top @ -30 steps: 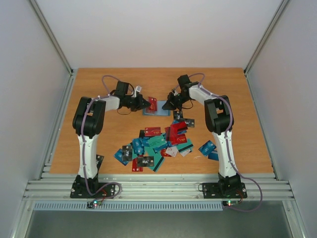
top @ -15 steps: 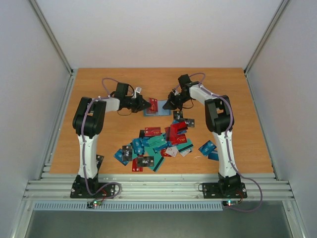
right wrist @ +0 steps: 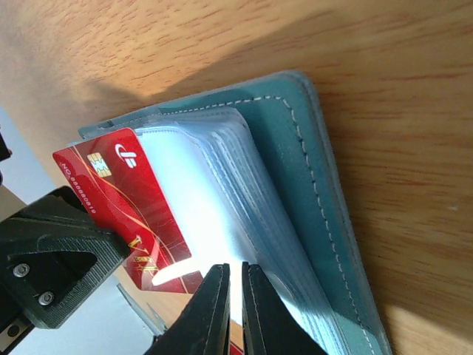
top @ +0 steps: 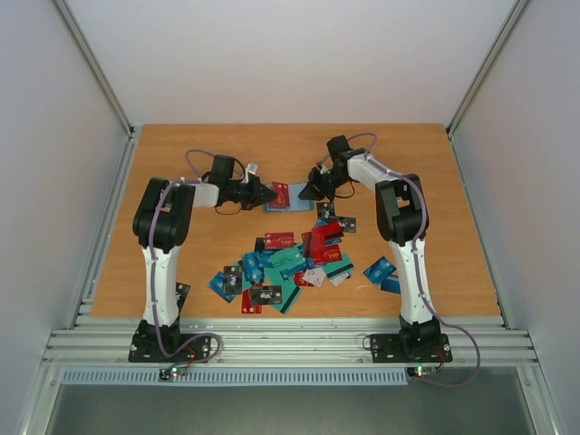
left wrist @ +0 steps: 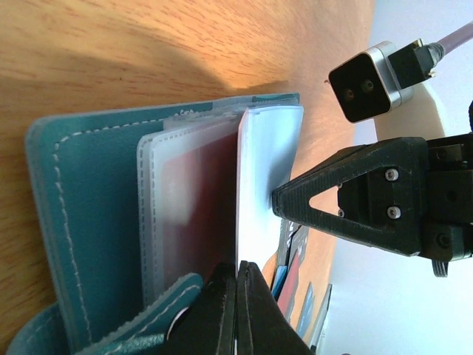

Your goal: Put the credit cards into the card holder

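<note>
Wooden table (top: 181, 154): it is carrying everything, and both arms are stretching from its near edge toward its far middle.
Credit cards (top: 290, 263): a loose heap in red, teal, blue and black is lying on the near half of the table, between the two arms. A few cards are sitting a little apart at the right side of the heap.
Card holder (top: 292, 206): the dull teal wallet is lying open and flat on the wood beyond the heap, between the two grippers, with its clear sleeves fanning upward.
Left gripper (top: 268, 191): it is sitting low just at the left of the holder, its fingers pressing fully together on the red card.
Right gripper (top: 304, 193): it is sitting at the holder's right edge, its fingers almost closed and pinching a clear sleeve between them.
Red card (right wrist: 126, 207): it is leaning tilted over the open sleeves, its chip end pointing up. Whether its edge is already inside a pocket, I cannot tell.
Clear sleeve (right wrist: 211, 185): it is shining white in the light, next to the red card.
</note>
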Controlling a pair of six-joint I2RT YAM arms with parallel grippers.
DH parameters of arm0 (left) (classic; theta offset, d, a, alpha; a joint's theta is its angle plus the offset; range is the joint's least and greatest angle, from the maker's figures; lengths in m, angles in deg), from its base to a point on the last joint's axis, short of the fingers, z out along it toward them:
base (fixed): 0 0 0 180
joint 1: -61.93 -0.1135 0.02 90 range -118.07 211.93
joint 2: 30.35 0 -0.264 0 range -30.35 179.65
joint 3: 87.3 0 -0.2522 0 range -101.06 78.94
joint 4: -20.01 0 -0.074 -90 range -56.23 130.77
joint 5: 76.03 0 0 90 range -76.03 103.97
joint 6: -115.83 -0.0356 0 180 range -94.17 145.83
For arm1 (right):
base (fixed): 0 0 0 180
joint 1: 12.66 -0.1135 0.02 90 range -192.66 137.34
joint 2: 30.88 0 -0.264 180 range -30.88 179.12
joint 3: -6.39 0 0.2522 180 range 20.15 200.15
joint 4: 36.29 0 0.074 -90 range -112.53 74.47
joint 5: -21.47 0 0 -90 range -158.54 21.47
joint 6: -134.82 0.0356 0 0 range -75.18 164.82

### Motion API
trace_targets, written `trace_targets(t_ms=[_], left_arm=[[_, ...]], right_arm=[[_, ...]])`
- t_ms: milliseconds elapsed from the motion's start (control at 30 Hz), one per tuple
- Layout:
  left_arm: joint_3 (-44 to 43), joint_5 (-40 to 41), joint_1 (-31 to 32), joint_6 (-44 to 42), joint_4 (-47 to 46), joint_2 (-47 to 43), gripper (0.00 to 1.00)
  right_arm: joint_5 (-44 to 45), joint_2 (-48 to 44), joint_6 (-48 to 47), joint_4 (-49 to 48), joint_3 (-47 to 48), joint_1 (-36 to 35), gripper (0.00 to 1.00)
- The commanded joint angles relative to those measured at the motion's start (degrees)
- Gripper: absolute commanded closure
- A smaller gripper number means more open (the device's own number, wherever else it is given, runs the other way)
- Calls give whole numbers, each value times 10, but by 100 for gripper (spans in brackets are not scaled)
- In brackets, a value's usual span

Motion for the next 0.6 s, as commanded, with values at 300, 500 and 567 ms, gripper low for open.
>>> trace_targets(t_ms=[300, 500, 567], left_arm=[[13, -13, 4, 44, -58, -23, 100], [9, -7, 3, 15, -6, -35, 100], [6, -5, 4, -6, 18, -38, 100]], right_arm=[[9, 6, -10, 18, 17, 10, 92], [-8, -9, -45, 36, 67, 16, 64], [-15, -13, -50, 45, 87, 20, 60]])
